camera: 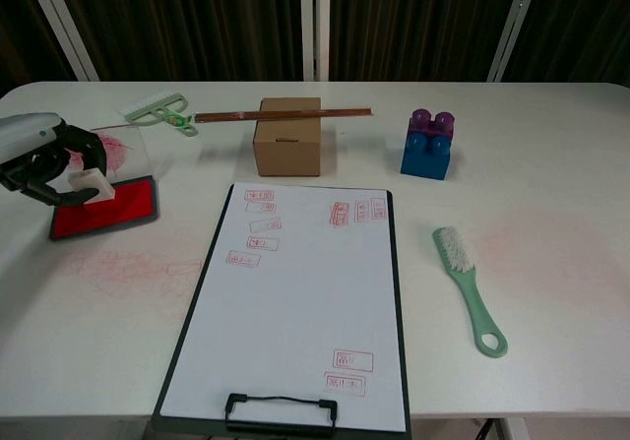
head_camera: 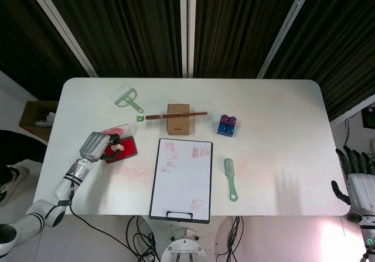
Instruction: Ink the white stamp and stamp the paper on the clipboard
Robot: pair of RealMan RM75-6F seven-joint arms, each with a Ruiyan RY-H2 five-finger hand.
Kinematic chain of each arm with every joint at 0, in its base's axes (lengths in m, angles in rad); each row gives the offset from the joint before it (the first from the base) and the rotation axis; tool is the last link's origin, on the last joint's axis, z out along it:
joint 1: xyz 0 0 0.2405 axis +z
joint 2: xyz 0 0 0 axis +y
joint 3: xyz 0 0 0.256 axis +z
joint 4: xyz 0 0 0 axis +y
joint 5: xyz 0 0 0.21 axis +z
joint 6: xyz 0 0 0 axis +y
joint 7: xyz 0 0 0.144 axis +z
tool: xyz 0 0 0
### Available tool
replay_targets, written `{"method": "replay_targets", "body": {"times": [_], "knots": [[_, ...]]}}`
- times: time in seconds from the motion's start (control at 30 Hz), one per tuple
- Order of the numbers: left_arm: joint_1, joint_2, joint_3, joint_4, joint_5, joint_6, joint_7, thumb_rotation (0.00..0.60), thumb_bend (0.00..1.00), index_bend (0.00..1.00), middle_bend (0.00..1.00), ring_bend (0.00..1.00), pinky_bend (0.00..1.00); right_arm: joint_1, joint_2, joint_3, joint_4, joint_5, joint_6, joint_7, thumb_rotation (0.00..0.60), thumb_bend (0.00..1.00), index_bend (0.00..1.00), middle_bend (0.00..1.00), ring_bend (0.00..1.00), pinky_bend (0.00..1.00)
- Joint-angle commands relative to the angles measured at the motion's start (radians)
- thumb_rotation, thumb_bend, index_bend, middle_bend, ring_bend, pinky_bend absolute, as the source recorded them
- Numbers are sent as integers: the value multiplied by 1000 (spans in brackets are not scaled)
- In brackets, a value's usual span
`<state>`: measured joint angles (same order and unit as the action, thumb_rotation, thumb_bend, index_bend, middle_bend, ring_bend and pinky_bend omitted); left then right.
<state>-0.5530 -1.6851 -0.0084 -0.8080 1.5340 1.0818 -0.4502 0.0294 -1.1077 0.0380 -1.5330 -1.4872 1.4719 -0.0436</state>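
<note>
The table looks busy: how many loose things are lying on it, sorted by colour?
White: 1, the white block stamp held by the left hand.
Red: 1, the red ink pad.
Green: 2, the green long-handled brush and the green squeegee.
Brown: 2, the cardboard box and the brown stick on it.
Blue-purple: 1, the toy brick block.
Black: 1, the black clipboard with paper.
Total: 8.

A white surface (head_camera: 275,109) with rounded corners is seen from above, smudged faintly red in places. Behind it a dark slatted wall (head_camera: 135,21) is crossed by pale bars (head_camera: 186,27). Cables (head_camera: 137,230) are strewn on the floor below, and a cardboard box (head_camera: 35,116) stands beyond the surface's edge.
</note>
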Motion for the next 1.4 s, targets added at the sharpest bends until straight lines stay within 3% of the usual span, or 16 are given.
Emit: {"method": "replay_targets", "body": {"times": [0.03,0.37,0.67,1.07,1.4], "knots": [[-6,29,-11,-48,6,27,3,600,484,778,792,802,855,0,0,-1,1,-2,1,3,600,296,0,0,0,0],[0,190,-22,-407,23,89,165,600,484,778,796,806,858,3,-4,-2,20,-14,2,36,600,295,0,0,0,0],[-31,149,9,-609,83,61,345,600,484,779,796,806,858,3,-11,-7,43,-22,1,63,600,296,0,0,0,0],[-67,-1,9,-569,58,-20,481,600,484,779,797,807,858,-3,-17,-9,78,-15,0,97,600,296,0,0,0,0],[-76,-25,0,-523,37,-32,495,600,483,779,797,807,858,-4,-19,-7,89,-13,0,109,600,296,0,0,0,0]]}}
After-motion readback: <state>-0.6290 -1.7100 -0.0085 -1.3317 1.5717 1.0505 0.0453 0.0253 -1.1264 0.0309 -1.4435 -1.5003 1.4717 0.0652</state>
